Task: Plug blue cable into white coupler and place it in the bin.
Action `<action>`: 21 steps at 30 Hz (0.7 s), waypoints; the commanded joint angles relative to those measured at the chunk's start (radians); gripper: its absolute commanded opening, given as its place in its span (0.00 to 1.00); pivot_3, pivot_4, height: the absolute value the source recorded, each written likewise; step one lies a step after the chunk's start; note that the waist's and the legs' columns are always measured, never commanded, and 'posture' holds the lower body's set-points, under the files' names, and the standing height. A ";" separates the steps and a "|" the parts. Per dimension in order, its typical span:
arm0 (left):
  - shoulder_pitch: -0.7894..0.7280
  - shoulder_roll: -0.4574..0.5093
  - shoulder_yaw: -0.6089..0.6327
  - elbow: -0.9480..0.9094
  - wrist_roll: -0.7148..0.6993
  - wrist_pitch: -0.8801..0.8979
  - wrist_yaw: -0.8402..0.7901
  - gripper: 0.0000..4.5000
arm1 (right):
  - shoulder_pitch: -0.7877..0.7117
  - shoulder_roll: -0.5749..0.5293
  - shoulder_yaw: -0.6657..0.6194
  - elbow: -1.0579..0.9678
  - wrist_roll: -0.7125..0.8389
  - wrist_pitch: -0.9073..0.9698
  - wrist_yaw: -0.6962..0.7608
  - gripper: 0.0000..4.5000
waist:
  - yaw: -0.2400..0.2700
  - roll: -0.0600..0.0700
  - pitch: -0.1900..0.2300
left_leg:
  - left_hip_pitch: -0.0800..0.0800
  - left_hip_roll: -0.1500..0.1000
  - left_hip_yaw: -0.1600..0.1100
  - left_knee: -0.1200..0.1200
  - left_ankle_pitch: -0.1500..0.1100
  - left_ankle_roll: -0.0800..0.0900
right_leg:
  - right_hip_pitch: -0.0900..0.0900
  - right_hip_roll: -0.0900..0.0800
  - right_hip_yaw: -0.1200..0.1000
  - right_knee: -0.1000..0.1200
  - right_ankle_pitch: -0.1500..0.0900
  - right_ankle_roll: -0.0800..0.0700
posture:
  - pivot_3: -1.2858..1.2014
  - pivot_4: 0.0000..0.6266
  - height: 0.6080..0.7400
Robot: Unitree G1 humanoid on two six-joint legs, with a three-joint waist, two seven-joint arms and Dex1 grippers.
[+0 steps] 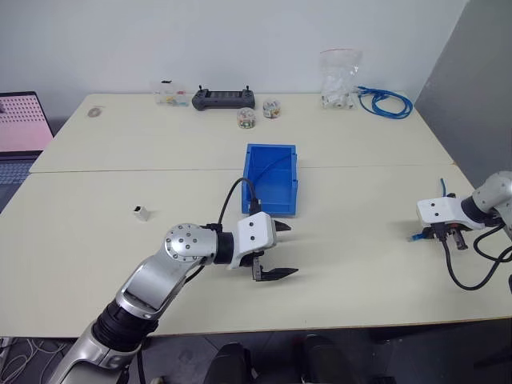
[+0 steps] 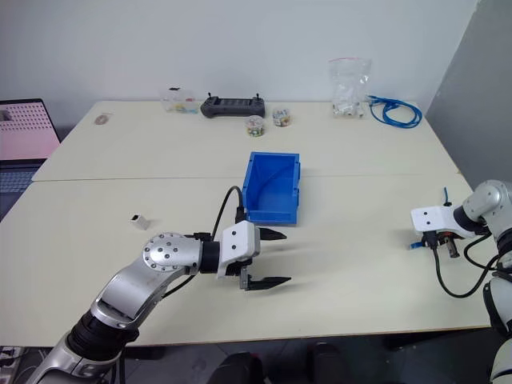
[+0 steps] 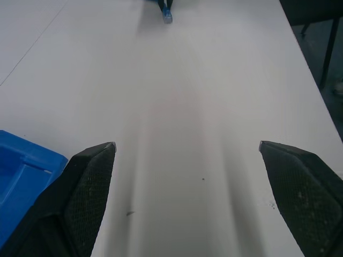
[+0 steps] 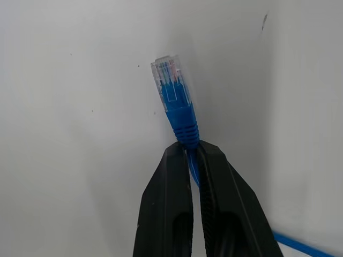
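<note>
Looking at the table point(image 1: 360, 272) w/ the bin point(image 1: 271, 178) as my ref: bin sits mid-table, astride the seam between the two tabletops, sloped lip facing the far side. Near side of the bin is bare tabletop, and that's where my left gripper point(image 1: 276, 250) hangs, just off the bin's near wall, fingers spread wide, nothing between them, nothing touching. Left wrist cam shows a bin corner beside one finger and clear surface ahead.

Right of the bin, well apart and near the table's right edge, my right gripper point(image 1: 454, 238) points steeply down, fingers pinched tight on the blue cable point(image 4: 179, 115), just behind the boot of its clear plug. Plug sticks out past the fingertips, close over the tabletop; can't tell if it touches. Rest of the cable trails back under the hand.

White coupler point(image 1: 141, 212) lies alone left of the bin, well apart, plenty of free table round it.

Behind the bin, along the far edge: black controller point(image 1: 223, 98), small jars point(image 1: 246, 118), clear bag point(image 1: 339, 78), looped blue cable bundle point(image 1: 386, 102). Laptop point(image 1: 22, 122) sits off the table's left end.
</note>
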State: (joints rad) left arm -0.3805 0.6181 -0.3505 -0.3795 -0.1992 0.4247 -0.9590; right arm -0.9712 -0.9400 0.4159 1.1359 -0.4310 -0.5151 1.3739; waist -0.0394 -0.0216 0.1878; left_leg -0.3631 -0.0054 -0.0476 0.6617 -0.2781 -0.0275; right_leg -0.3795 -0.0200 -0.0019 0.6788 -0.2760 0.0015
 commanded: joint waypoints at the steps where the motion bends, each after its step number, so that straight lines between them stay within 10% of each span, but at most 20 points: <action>1: 0.011 0.023 0.011 -0.011 0.014 -0.040 -0.018 1.00 | -0.006 0.028 -0.015 -0.057 0.041 -0.040 0.063 0.00 | -0.001 0.000 0.000 | 0.000 0.000 0.000 0.000 0.000 0.000 | 0.000 0.000 0.000 0.000 0.000 0.000 | 0.52 0.24 1.00; 8: 0.165 0.131 0.148 -0.046 -0.007 -0.070 -0.011 1.00 | 0.152 0.086 -0.067 -0.580 0.277 0.279 0.239 0.00 | 0.002 0.001 0.001 | -0.002 0.000 -0.002 -0.002 0.000 0.000 | -0.004 0.000 0.000 0.002 0.000 0.000 | 0.52 0.24 1.00; 14: 0.322 0.202 0.318 -0.047 -0.010 -0.094 0.026 1.00 | 0.272 0.256 -0.059 -1.022 0.379 0.772 0.106 0.00 | 0.015 0.004 0.002 | -0.006 -0.001 -0.006 -0.002 0.000 -0.001 | -0.007 -0.001 -0.002 0.002 0.000 0.000 | 0.52 0.24 1.00; 21: 0.425 0.259 0.450 0.034 0.005 -0.164 0.017 1.00 | 0.264 0.493 0.017 -1.096 0.374 1.042 -0.073 0.00 | 0.023 0.003 0.002 | -0.011 -0.001 -0.010 0.000 0.000 -0.001 | -0.010 -0.002 -0.007 0.001 0.000 -0.001 | 0.52 0.24 1.00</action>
State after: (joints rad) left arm 0.0382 0.8661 0.0567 -0.3669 -0.1979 0.3038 -0.9346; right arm -0.6838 -0.4854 0.4163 0.0604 -0.0592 0.4786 1.3458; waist -0.0160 -0.0181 0.1898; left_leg -0.3744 -0.0069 -0.0572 0.6611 -0.2786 -0.0281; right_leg -0.3898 -0.0221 -0.0085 0.6792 -0.2760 0.0009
